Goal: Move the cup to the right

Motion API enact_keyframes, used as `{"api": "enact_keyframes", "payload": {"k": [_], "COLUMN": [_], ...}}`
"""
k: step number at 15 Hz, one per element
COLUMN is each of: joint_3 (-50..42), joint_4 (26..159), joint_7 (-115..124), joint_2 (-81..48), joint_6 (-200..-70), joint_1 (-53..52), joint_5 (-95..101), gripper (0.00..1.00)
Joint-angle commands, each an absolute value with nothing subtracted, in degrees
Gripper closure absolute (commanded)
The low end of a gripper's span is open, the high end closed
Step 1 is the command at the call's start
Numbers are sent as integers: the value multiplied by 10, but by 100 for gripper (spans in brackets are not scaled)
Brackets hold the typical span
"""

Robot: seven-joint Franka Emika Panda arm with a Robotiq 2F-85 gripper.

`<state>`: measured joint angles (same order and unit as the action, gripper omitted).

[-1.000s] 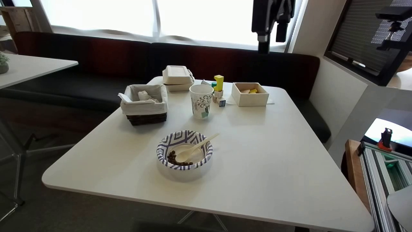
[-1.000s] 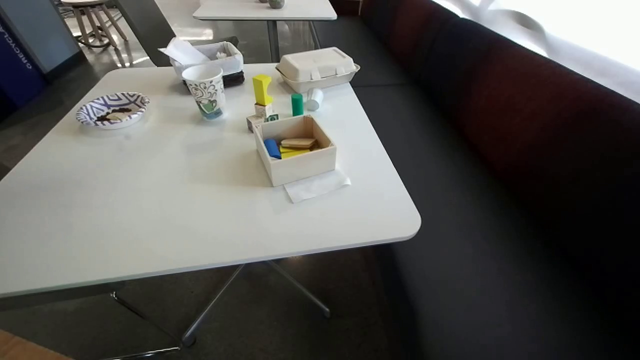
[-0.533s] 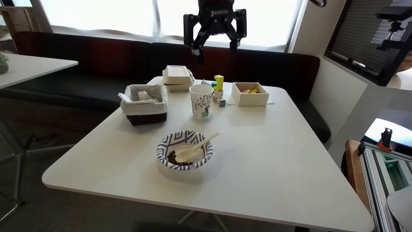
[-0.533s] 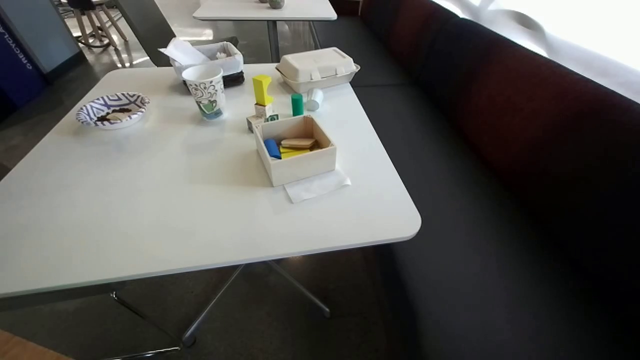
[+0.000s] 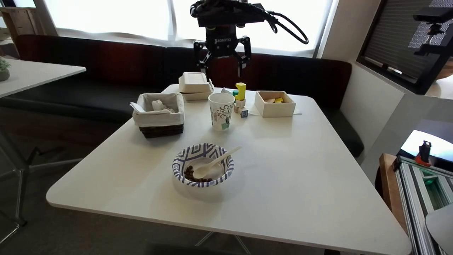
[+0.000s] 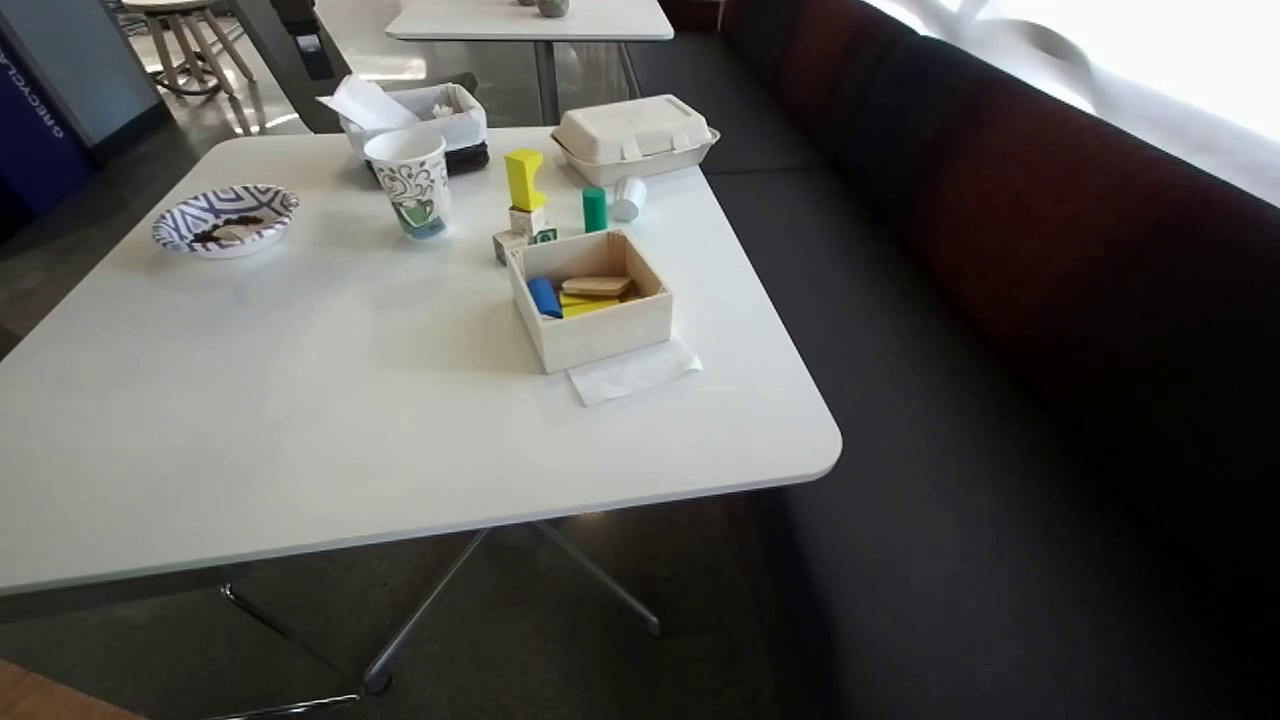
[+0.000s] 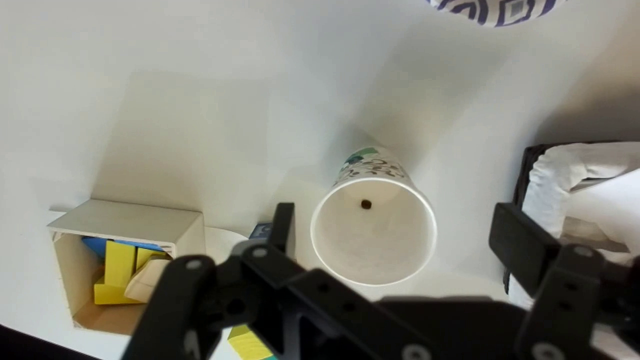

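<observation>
Though mostly white, the cup [image 5: 221, 112] with dark swirls and green, the tool [image 5: 222, 73] agape.

Gripper [image 5: 222, 71] downward (fingers [image 7: 522, 246] apart)
</observation>
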<state>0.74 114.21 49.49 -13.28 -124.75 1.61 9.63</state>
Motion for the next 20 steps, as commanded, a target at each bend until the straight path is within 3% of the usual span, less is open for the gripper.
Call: {"api": "enact_keyframes", "payload": {"k": [1, 11, 14, 16, 19, 20], "joint_3": [-10, -28, -32, -36, -44, -47], "joint_4": [1140, 1066, 1049, 1040, 1032, 1030], "joint_7": [493, 565, 561, 559, 557, 557], "joint_2": [-133, -236, -264, -278, -295, -300], "joint_6": [-1247, -1288, -1328, -1342, -1362, -1368], "joint_1": [-2, -5, -6, -8, -10, -11], "joint_5": [91, 10, -13, -18, -14, -14], "gripper": [0, 0, 20, 18, 36, 36]}}
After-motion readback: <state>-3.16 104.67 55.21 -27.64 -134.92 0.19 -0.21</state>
